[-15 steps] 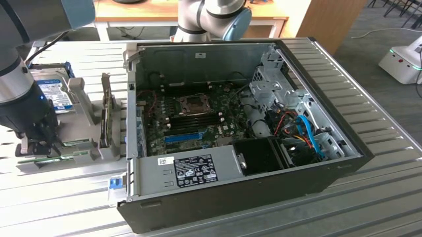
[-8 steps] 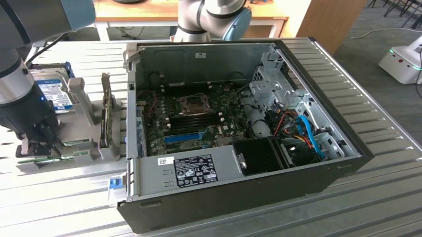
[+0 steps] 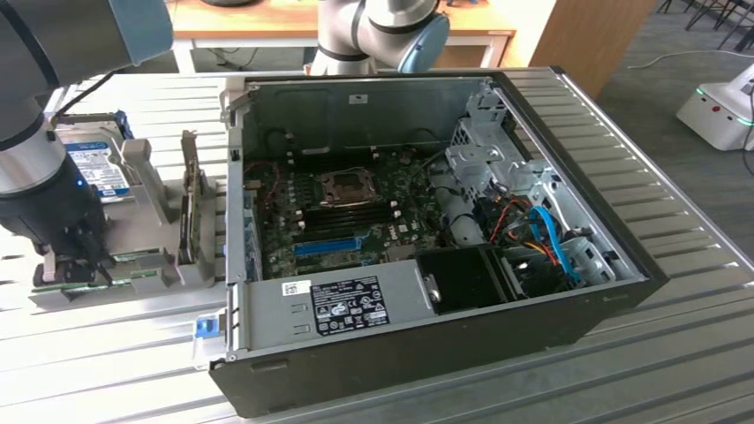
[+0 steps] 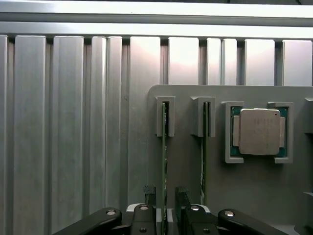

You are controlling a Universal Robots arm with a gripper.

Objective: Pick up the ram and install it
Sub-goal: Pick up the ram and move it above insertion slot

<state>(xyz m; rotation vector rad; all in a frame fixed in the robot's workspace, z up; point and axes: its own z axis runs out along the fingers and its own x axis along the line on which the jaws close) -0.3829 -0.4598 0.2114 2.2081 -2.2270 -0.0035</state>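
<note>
Standing by the bench, I'm watching the gripper hanging low over the grey holder that is sitting on the slatted table, on the exterior view's left of the open computer case. The ram is standing on edge in its slot in that holder, and the two fingers are straddling it, one on each face. They are looking spread rather than pinching, with a sliver of gap showing on either side of the board. The second green stick is standing in the neighbouring slot just beside it, and a processor is lying in its own nest further along.

To my eye the grasp is the step in hand, and centring is what is mattering most. The stick is sitting slightly nearer one finger, so an uneven close could be tipping it against the slot wall. Closing slowly and squarely on the flat faces, clear of the neighbouring stick, is looking like the safe way. The board is thin, so gentle pressure should be serving better than a hard squeeze.

Over in the case, the memory slots beside the processor socket are lying bare — nothing is seated there yet.
</note>
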